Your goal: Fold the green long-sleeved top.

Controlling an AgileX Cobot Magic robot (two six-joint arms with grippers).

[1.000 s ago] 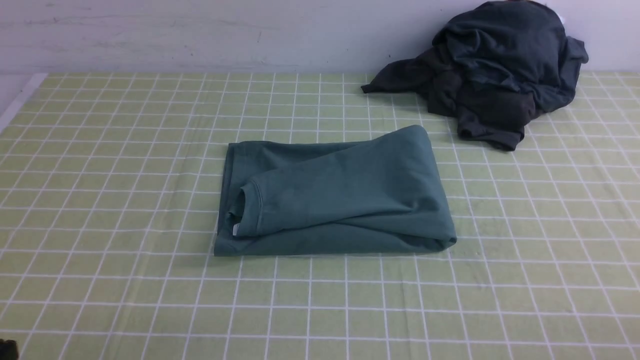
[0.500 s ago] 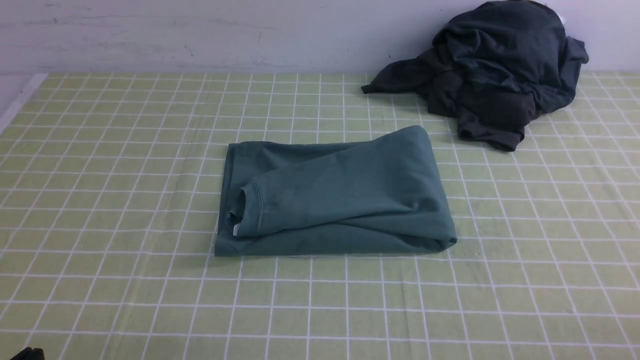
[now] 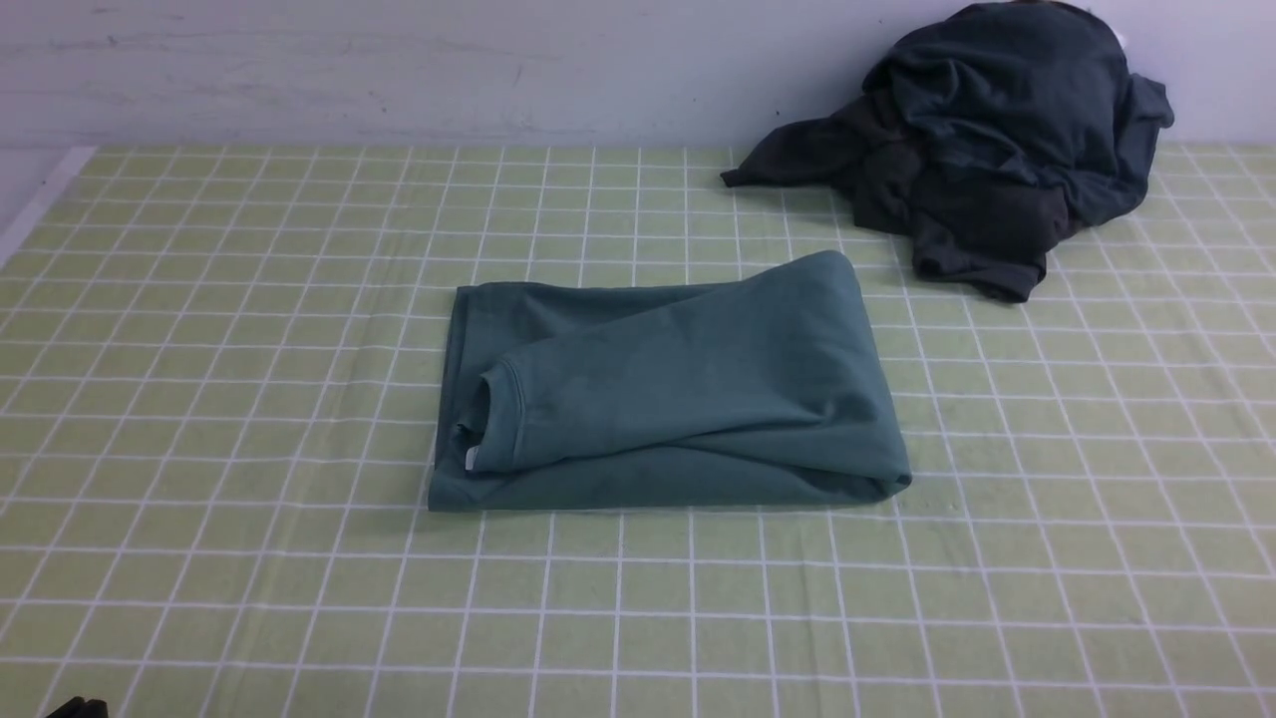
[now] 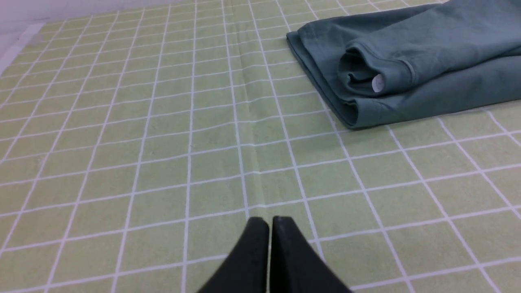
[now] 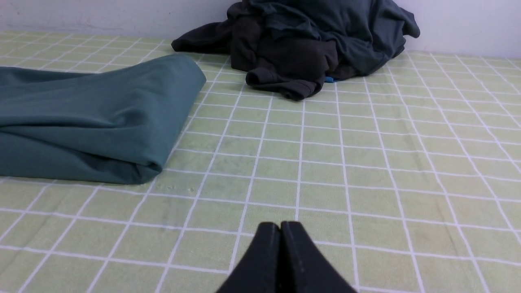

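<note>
The green long-sleeved top (image 3: 668, 389) lies folded into a rough rectangle in the middle of the checked cloth, neck opening and white label toward its left end. It also shows in the left wrist view (image 4: 411, 61) and the right wrist view (image 5: 89, 118). My left gripper (image 4: 270, 221) is shut and empty, low over bare cloth, well short of the top's left end. Only a dark tip of it (image 3: 75, 708) shows at the front view's bottom left corner. My right gripper (image 5: 280, 226) is shut and empty over bare cloth, off the top's right end.
A heap of dark charcoal and deep-green garments (image 3: 987, 140) lies at the back right against the pale wall (image 3: 399, 70); it also shows in the right wrist view (image 5: 305, 44). The yellow-green checked tablecloth (image 3: 199, 399) ends at a left edge (image 3: 40, 199).
The dark tip of my left arm at the bottom left corner has sunk lower toward the frame edge. The folded top and the dark heap have not moved.
</note>
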